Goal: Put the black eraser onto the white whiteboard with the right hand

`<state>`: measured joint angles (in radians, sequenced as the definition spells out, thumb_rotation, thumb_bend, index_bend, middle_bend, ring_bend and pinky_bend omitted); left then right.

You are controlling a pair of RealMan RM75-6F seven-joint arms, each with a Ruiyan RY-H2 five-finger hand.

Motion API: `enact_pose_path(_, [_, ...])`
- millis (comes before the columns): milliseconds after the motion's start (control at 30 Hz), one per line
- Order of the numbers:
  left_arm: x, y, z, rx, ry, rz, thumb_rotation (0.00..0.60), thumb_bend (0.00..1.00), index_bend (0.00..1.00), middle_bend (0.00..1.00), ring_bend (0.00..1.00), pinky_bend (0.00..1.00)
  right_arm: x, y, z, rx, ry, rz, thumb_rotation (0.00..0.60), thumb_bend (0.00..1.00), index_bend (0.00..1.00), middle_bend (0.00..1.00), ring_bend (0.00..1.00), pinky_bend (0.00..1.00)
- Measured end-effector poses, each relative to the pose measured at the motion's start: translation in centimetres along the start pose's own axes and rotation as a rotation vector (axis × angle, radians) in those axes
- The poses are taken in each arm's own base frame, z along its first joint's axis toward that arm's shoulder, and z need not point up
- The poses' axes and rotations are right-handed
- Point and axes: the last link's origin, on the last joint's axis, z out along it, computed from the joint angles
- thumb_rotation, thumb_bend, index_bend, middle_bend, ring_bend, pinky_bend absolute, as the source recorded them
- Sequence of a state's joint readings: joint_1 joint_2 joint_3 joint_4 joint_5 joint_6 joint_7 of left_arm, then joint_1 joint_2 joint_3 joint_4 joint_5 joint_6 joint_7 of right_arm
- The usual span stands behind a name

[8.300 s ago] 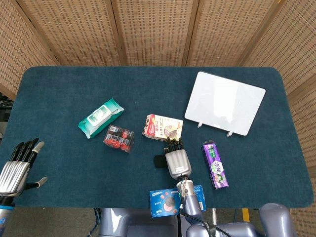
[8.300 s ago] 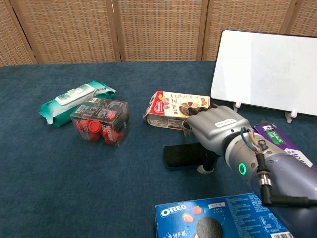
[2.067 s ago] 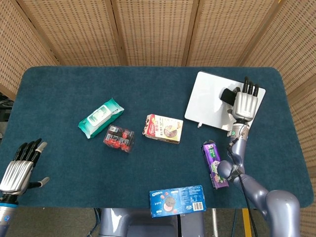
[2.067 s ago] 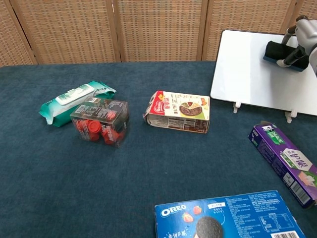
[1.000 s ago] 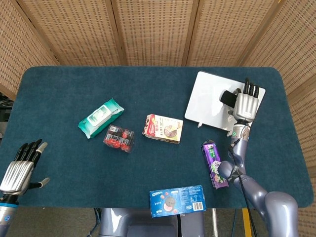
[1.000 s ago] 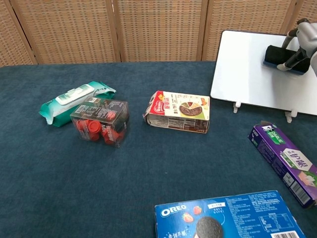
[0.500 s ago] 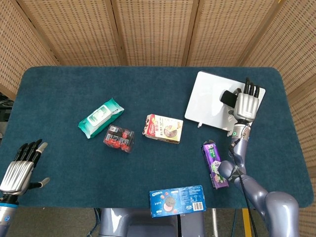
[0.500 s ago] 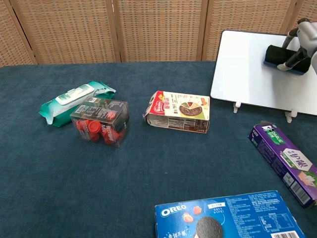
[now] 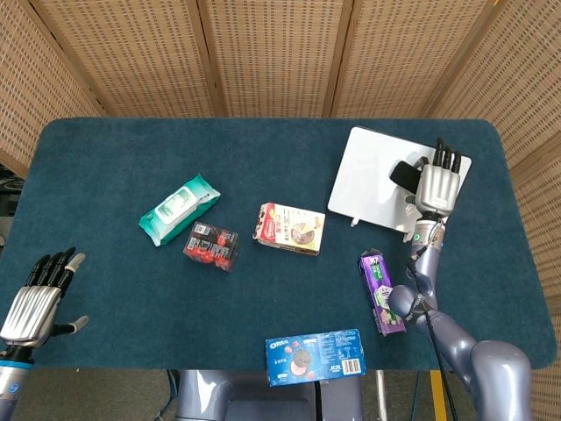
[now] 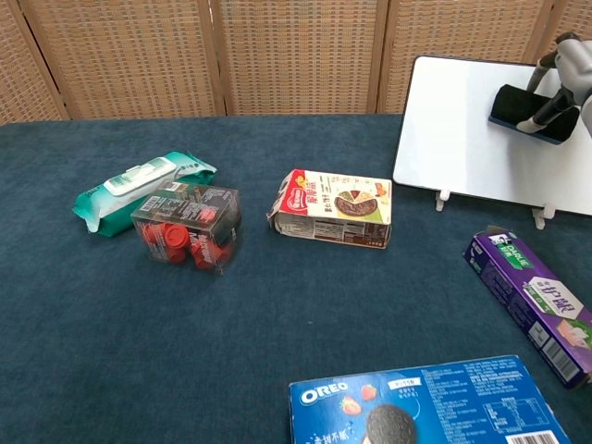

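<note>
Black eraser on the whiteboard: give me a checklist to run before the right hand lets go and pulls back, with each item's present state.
1. Black eraser is over the white whiteboard, not past its edge: ok in both views.
2. Eraser lies flat on the board surface: cannot tell; neither view shows clearly whether its underside meets the board.
3. Right hand has released the eraser: not ok; its fingers are on the eraser.
4. Whiteboard rests steady on its feet: ok, both feet sit on the table.
5. Retreat path toward the robot is free: ok; the purple box lies beside the right arm, but lower than the hand.
6. Left hand is away from the work: ok.
</note>
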<state>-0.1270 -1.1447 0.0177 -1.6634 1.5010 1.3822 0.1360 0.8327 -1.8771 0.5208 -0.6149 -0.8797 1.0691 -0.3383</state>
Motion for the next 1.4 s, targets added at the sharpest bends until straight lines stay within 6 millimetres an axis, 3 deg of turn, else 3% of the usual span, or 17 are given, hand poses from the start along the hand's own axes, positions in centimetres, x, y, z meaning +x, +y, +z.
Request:
enact_pose_path(400, [0.0, 0.0, 0.1, -0.001, -0.004, -0.006, 0.600, 0.14, 0.00, 0.00, 0.00, 0.00, -0.1, -0.3, -0.8, 0.030, 0.008, 0.013, 0.600, 0.04, 0.10, 0.00, 0.00, 0.00])
enact_pose_path(733, [0.3, 0.1, -0.2, -0.010, 0.006, -0.014, 0.600, 0.14, 0.00, 0.00, 0.00, 0.00, 0.1, -0.6, -2.8, 0.069, 0.023, 0.062, 0.600, 0.02, 0.08, 0.00, 0.00, 0.00])
enact_pose_path(1067, [0.7, 0.0, -0.6, -0.018, 0.023, -0.021, 0.600, 0.14, 0.00, 0.00, 0.00, 0.00, 1.7, -0.3, -5.7, 0.166, 0.063, 0.114, 0.600, 0.03, 0.08, 0.00, 0.00, 0.00])
enact_pose_path(1233, [0.9, 0.1, -0.9, -0.026, 0.037, -0.024, 0.600, 0.14, 0.00, 0.00, 0.00, 0.00, 3.5, 1.9, -8.6, 0.269, 0.059, 0.114, 0.600, 0.03, 0.08, 0.00, 0.00, 0.00])
enact_pose_path(1400, [0.9, 0.3, -1.2, -0.041, 0.042, -0.024, 0.600, 0.14, 0.00, 0.00, 0.00, 0.00, 4.9, 6.7, -12.4, 0.343, 0.027, 0.045, 0.600, 0.03, 0.08, 0.00, 0.00, 0.00])
